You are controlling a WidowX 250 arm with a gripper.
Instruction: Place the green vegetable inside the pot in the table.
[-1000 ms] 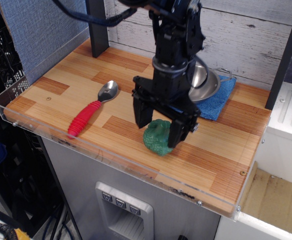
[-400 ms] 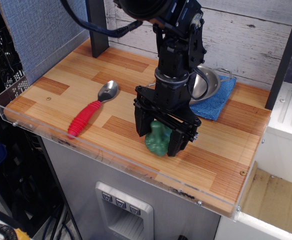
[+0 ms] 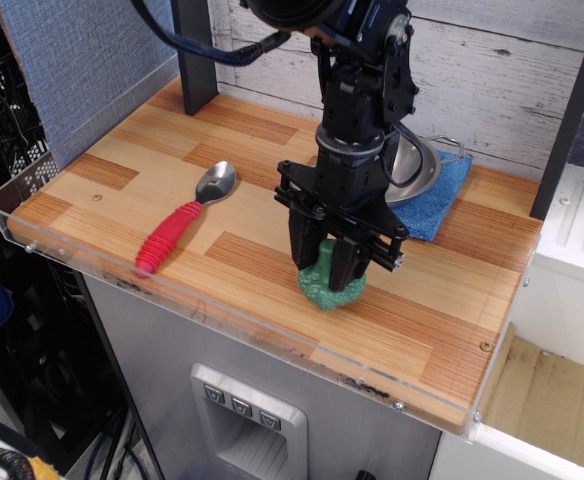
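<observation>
**My gripper has the green broccoli**

My gripper (image 3: 331,272) points straight down near the front of the table (image 3: 442,300). Its two black fingers (image 3: 307,255) are squeezed in tight on the green vegetable (image 3: 332,288). One finger is on the left side and the other is on the right side. The stem sticks up between them. I can only see a bit of it.

The bumpy green head pokes out under the fingertips. It sits on the wood, or just over it. I cannot tell if it is touching. It is on the front part of the table, close to the clear plastic rim (image 3: 272,330).

The black arm (image 3: 362,110) goes up from my gripper and out of the top of the picture. A black cable (image 3: 212,45) curls off it to the left.

Behind the arm is the pot (image 3: 422,170). It is shiny and round, and the arm hides most of it. I can see one thin wire handle on its right side. The pot sits on a blue cloth (image 3: 437,205) near the back wall. It is apart from the vegetable.

Off to the left lies a spoon (image 3: 187,215) with a red handle. Its silver bowl points toward the back. It is well away from my gripper.
</observation>
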